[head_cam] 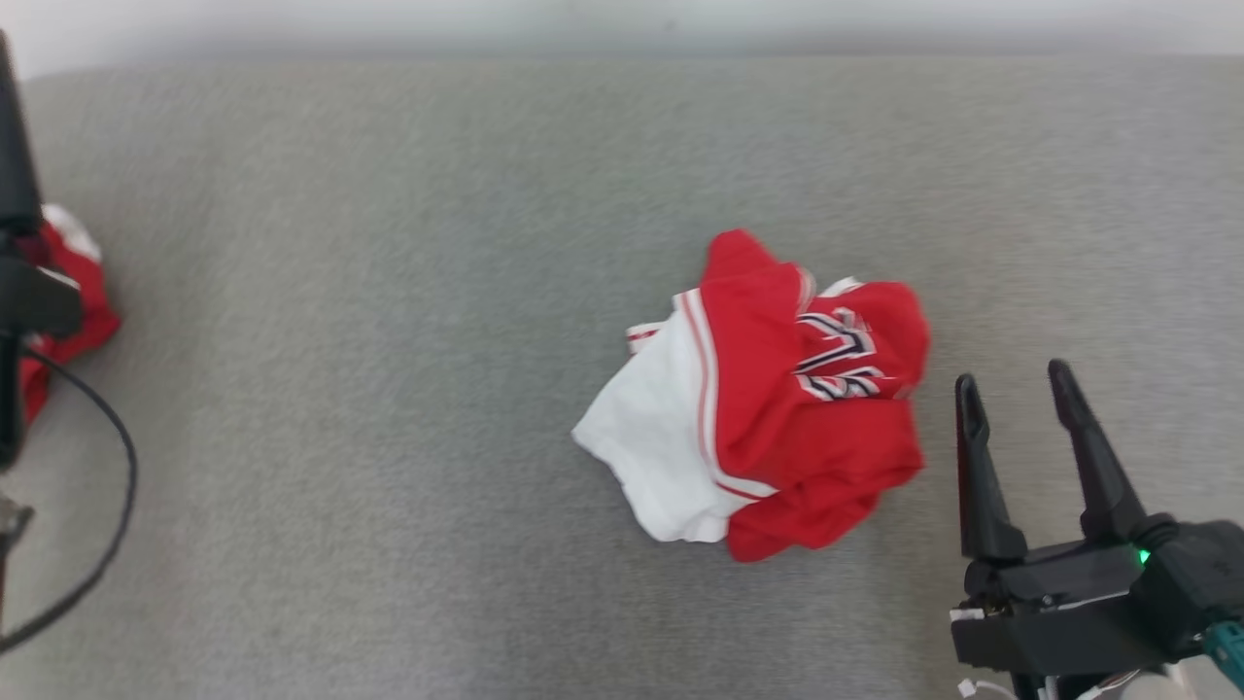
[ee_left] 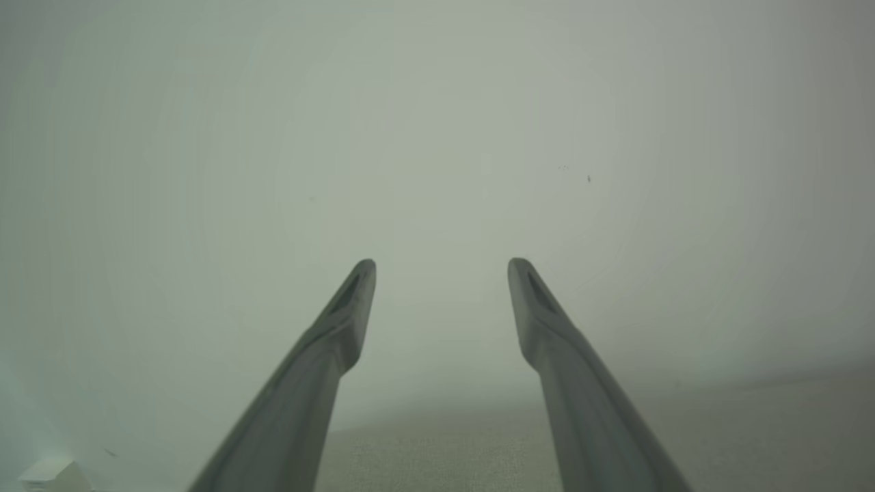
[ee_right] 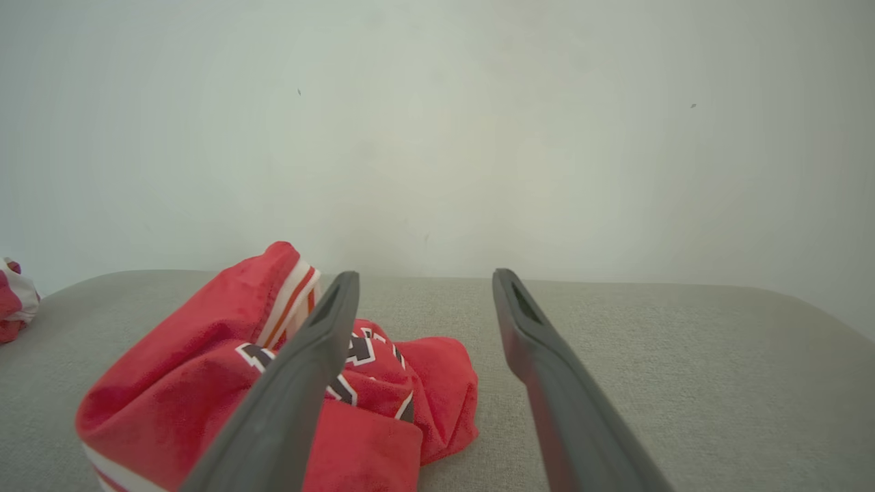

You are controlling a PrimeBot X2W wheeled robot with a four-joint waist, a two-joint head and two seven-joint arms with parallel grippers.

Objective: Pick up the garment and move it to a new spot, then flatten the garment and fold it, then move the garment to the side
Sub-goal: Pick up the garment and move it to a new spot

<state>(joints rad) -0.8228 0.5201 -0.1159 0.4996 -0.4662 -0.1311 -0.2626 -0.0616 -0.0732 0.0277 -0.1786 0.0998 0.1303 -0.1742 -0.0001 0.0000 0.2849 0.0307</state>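
The garment [head_cam: 768, 399] lies crumpled in a heap on the grey padded surface [head_cam: 389, 389], red with a white part and striped lettering. My right gripper [head_cam: 1016, 374] stands open just to the right of it, apart from the cloth, fingers pointing to the far side. In the right wrist view the garment [ee_right: 205, 383] sits low on the left, partly behind the left finger, and the right gripper [ee_right: 424, 273] has nothing between its fingers. My left gripper [ee_left: 441, 263] is open and empty, raised and facing a pale wall.
A second red and white cloth [head_cam: 73, 292] lies at the far left edge, partly behind a dark arm part [head_cam: 19, 194] with a black cable [head_cam: 117, 486]. The same cloth [ee_right: 14, 301] shows at the left edge of the right wrist view. A pale wall backs the surface.
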